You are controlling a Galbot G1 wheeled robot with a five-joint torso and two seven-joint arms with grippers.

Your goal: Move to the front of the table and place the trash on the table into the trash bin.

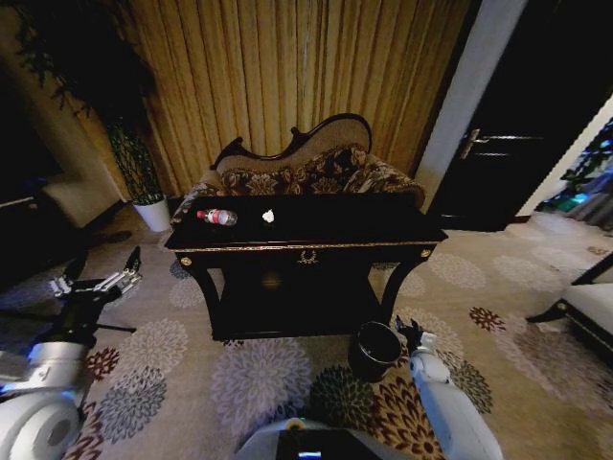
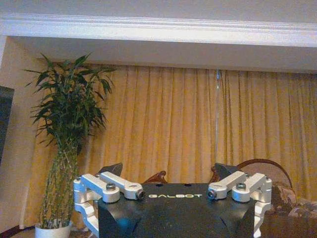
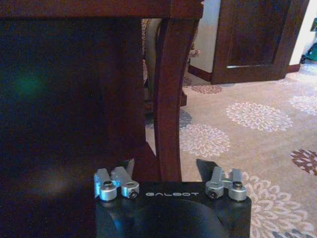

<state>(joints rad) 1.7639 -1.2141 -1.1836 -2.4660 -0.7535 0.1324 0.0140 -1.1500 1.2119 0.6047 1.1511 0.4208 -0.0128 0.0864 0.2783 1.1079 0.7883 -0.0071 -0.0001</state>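
We stand facing the desk [image 1: 306, 240] with both tools, the left tool [image 1: 103, 271] and the right tool [image 1: 410, 331], released and holding nothing, because the bottle [image 1: 217, 218] and paper wad [image 1: 268, 217] wait on top and the bin [image 1: 374, 351] sits low by our right tool.

Gold curtains [image 1: 287, 77], floral carpet [image 1: 259, 383]

The table [image 1: 316, 222] is black with a thin gold trim and a gold emblem. On it lie a clear bottle [image 1: 217, 217] with a red cap and label and a white paper wad [image 1: 268, 217]. The bin [image 1: 374, 350] is dark. The carpet [image 1: 259, 383] is beige with white and maroon flower medallions, the curtains [image 1: 287, 77] golden, the sofa [image 1: 306, 174] floral brown.
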